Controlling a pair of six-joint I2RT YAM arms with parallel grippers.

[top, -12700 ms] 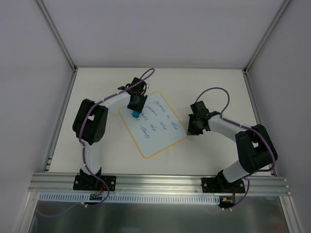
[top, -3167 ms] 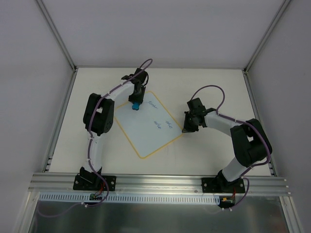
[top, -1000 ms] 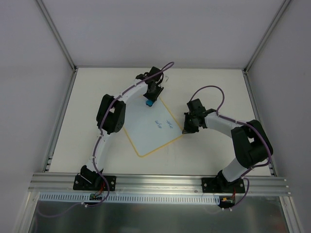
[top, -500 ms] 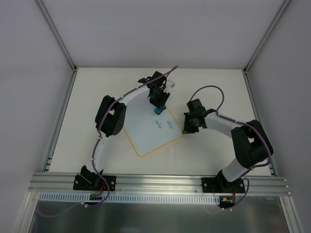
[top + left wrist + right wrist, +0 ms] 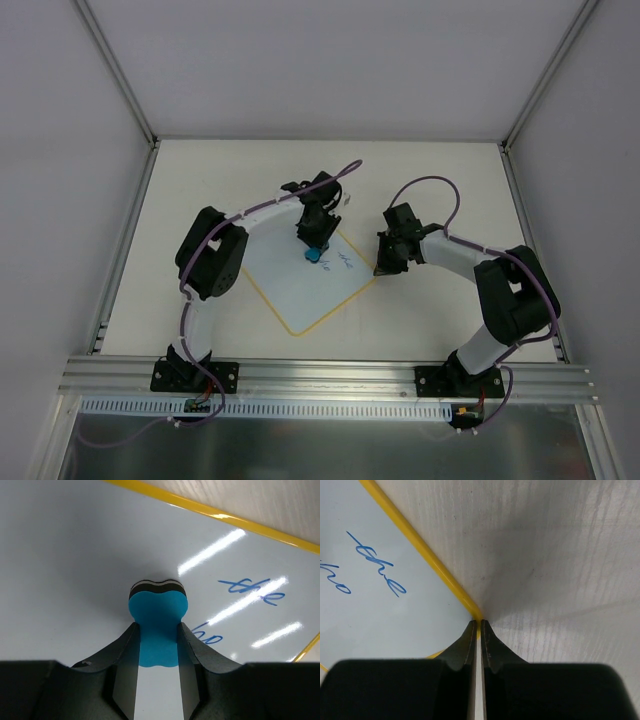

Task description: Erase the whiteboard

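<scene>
— Where is the whiteboard [image 5: 300, 292] right now?

— It lies flat on the desk [image 5: 430, 180], turned so that its corners point like a diamond, with one of my arms at either side of it. Its yellow border [image 5: 418, 548] runs all the way round.

— And your left gripper [image 5: 157, 630]?

— It is closed on a small blue eraser [image 5: 157, 611], holding it so that its end sticks out past my fingers. The eraser's dark felt end points down at the whiteboard and seems to rest on its surface, over the far part of the board and a little towards the right corner.

— Is there any writing?

— Yes, blue handwriting [image 5: 252, 591] just to the right of the eraser, between it and the right-hand edge of the whiteboard. I can read "the"; the word next to it is partly hidden behind my finger. The rest of the whiteboard that I can see is bare.

— What about your right gripper [image 5: 476, 626]?

— Its jaws are pressed together with nothing between them. The tips sit down at the whiteboard's right corner, right on the yellow border where two edges meet, with bare desk on the side away from the whiteboard.
</scene>
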